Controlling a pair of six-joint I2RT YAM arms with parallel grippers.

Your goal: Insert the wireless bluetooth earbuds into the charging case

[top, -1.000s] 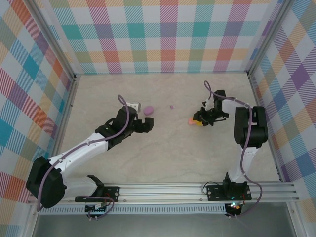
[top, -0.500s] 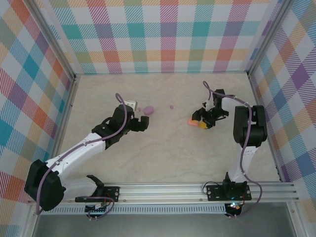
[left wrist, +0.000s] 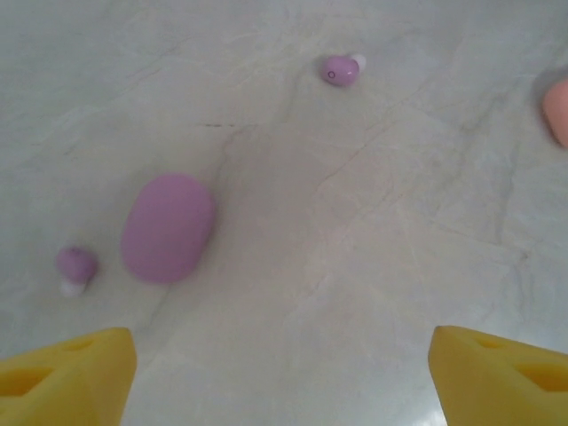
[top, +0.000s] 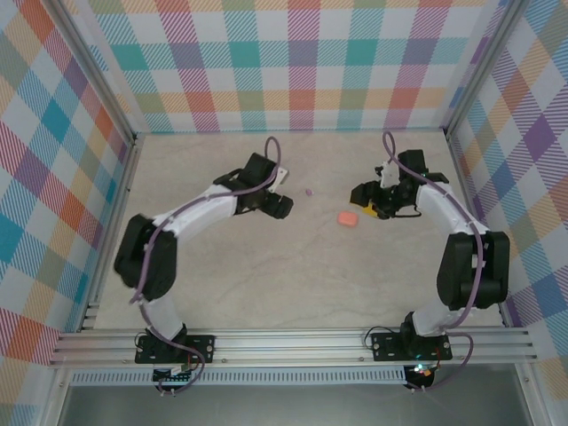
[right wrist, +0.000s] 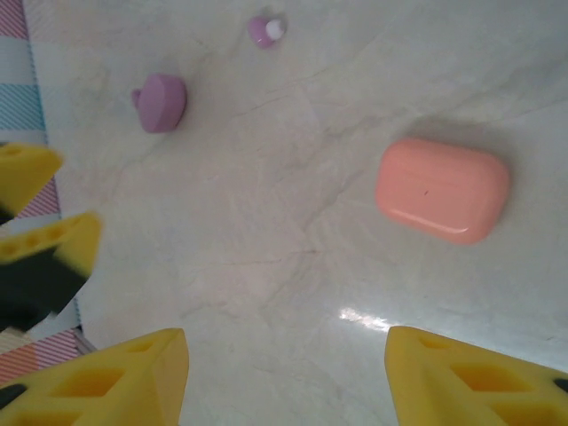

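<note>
left wrist view, purple case (left wrist: pixel 169 228), purple earbud (left wrist: pixel 340 69)

white links (top: pixel 200 209), black joints (top: pixel 146 257), purple cables (top: pixel 269 151); yellow wedge claw pads (left wrist: pixel 71 377), holes moulded in.

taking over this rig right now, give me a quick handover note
Left gripper: jaws open, empty, near the purple case.
Right gripper: jaws open, empty, near the salmon case.
Purple earbuds: one right beside the purple case, the other apart, toward the salmon case. Both lie loose on the table.
Done: salmon case lies shut; what it holds cannot be told.
Left: both purple earbuds go into the purple case, which looks shut too.
</note>
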